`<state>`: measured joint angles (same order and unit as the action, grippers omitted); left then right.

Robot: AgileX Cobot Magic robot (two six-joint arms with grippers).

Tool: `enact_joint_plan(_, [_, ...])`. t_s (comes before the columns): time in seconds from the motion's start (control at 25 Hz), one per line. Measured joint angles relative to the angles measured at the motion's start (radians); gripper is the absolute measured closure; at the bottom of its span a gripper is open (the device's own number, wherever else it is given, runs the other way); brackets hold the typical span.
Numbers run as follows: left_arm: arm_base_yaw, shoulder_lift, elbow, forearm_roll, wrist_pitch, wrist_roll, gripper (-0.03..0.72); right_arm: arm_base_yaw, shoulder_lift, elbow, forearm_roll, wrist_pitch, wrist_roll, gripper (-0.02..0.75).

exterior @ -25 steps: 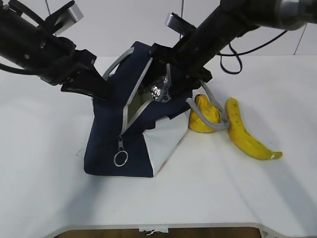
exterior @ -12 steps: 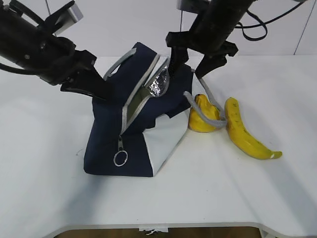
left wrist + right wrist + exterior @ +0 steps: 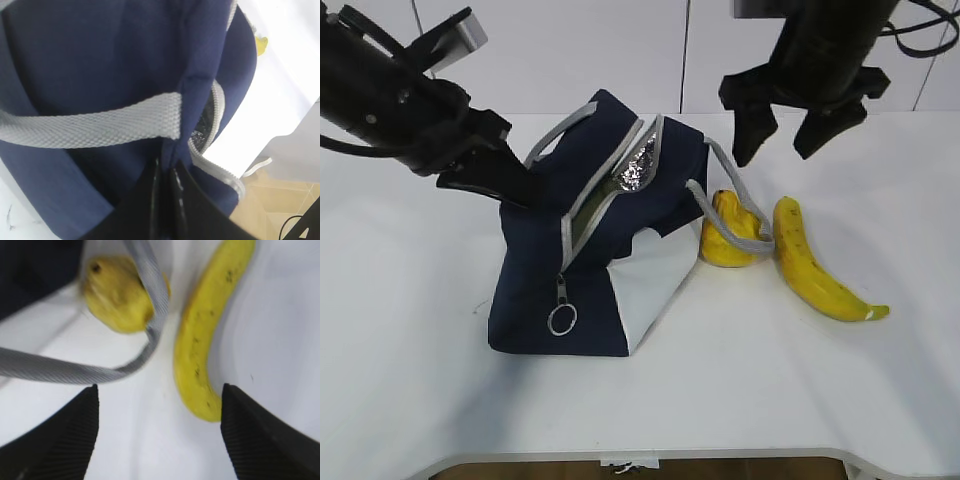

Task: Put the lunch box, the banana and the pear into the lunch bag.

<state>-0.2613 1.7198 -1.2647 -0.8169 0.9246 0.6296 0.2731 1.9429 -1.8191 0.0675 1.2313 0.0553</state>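
The navy lunch bag (image 3: pixel 590 265) stands mid-table with its zipper open and its silver lining (image 3: pixel 638 170) showing. A sliver of sage green inside the opening is the lunch box (image 3: pixel 584 218). My left gripper (image 3: pixel 523 188) is shut on a fold of the bag's fabric beside the zipper (image 3: pixel 166 167), holding that side up. The pear (image 3: pixel 728 238) (image 3: pixel 117 295) lies right of the bag under a grey handle (image 3: pixel 152 315). The banana (image 3: pixel 815 265) (image 3: pixel 202 345) lies beside it. My right gripper (image 3: pixel 778 150) (image 3: pixel 160 390) hangs open above both fruits, holding nothing.
A metal ring pull (image 3: pixel 563 319) hangs at the bag's near end beside its white end panel (image 3: pixel 650 285). The white table (image 3: pixel 440 380) has its front edge close below the bag. The wall panels stand behind.
My right gripper has lifted out of the bag's mouth and swung right, ending above the pear and banana. The bag's right flap has settled. The left gripper keeps its hold.
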Motion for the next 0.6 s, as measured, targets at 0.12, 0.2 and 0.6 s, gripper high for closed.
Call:
enact_joint_plan(0.12, [0.0,0.0,0.0,0.0,0.0,0.0,0.694,0.0,-0.045,0.092,-0.043,0.0,0.007,0.156])
enact_joint_plan(0.2, [0.0,0.0,0.0,0.0,0.0,0.0,0.694,0.0,-0.061,0.142,-0.067,0.0,0.018,0.156])
enact_joint_plan(0.6, [0.0,0.0,0.0,0.0,0.002,0.0,0.694,-0.018,-0.04,0.244,-0.189,-0.002,0.121,0.157])
